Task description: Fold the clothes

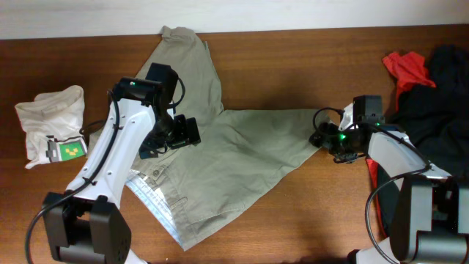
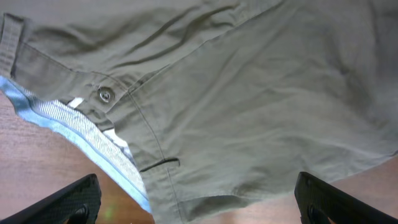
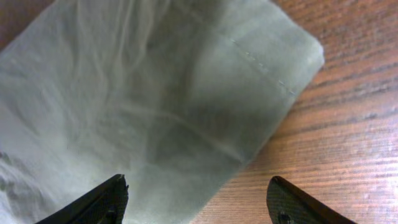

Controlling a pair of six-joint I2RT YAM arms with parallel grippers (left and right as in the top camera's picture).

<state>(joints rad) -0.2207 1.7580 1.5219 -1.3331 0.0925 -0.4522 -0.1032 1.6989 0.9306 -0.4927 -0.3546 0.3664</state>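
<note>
Trousers [image 1: 242,147]: spread flat across centre frame, one leg toward upper left, other hem at right
Left gripper [image 1: 172,141]: fingers wide apart above the waistband
Right gripper [image 1: 321,137]: fingers apart at right hem

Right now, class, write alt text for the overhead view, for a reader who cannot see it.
Khaki trousers lie spread in a V on a wooden table, the left pincer open over the waist, the right pincer open at one leg's hem. A white garment lies at left, red and black garments at right.
</note>
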